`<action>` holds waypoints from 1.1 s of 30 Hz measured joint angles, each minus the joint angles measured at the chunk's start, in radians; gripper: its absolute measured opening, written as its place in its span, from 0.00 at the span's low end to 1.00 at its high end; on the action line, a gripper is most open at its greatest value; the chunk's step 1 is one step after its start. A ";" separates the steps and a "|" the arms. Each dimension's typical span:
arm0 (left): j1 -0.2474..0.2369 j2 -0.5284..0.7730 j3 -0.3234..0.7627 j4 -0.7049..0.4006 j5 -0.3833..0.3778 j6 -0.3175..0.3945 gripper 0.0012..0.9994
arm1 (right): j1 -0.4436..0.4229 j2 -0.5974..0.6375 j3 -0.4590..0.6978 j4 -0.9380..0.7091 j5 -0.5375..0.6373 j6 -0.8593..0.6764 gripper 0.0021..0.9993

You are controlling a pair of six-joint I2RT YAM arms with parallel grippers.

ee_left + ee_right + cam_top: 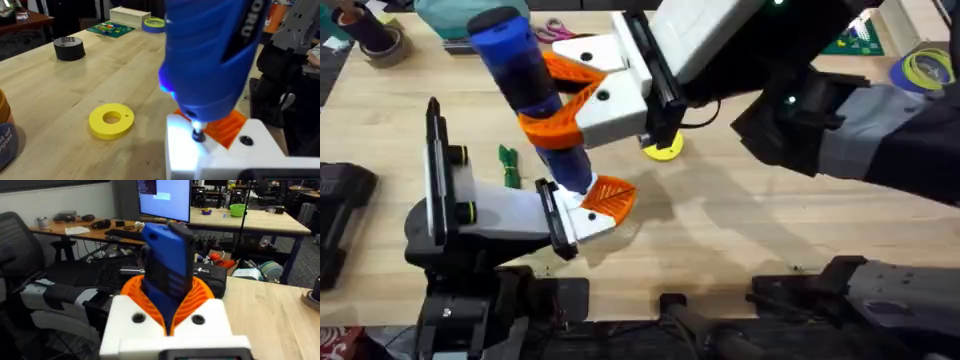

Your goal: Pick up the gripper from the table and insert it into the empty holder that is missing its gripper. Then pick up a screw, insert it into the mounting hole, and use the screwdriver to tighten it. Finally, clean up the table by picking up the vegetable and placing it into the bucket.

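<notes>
The right hand (570,100) grips the blue screwdriver (525,70) at centre frame, bit down on the holder (582,222) carrying the orange gripper (612,195). The tightening step is underway; next comes clearing the vegetable (508,165).

The screwdriver (530,90) hides its own thin bit in the overhead view: the blue body covers the tip just above the left arm's fingers (582,222). In the left wrist view the body is cut off by the upper edge and only a short stub of bit (198,134) shows at the white block (210,150). The bucket (6,132) is cut by the side edge. Between the right fingers (172,302) the screwdriver's lower part is hidden.
</notes>
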 joint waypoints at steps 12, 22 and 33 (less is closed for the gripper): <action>0.000 0.000 0.000 0.000 0.000 0.000 0.00 | 0.000 0.000 0.000 0.000 0.000 0.000 0.02; 0.000 0.000 0.000 0.000 0.000 0.000 0.00 | 0.000 0.000 -0.001 0.000 -0.006 -0.003 0.02; 0.000 0.000 0.000 0.000 0.001 0.000 0.00 | 0.000 0.000 -0.002 -0.001 -0.017 -0.005 0.02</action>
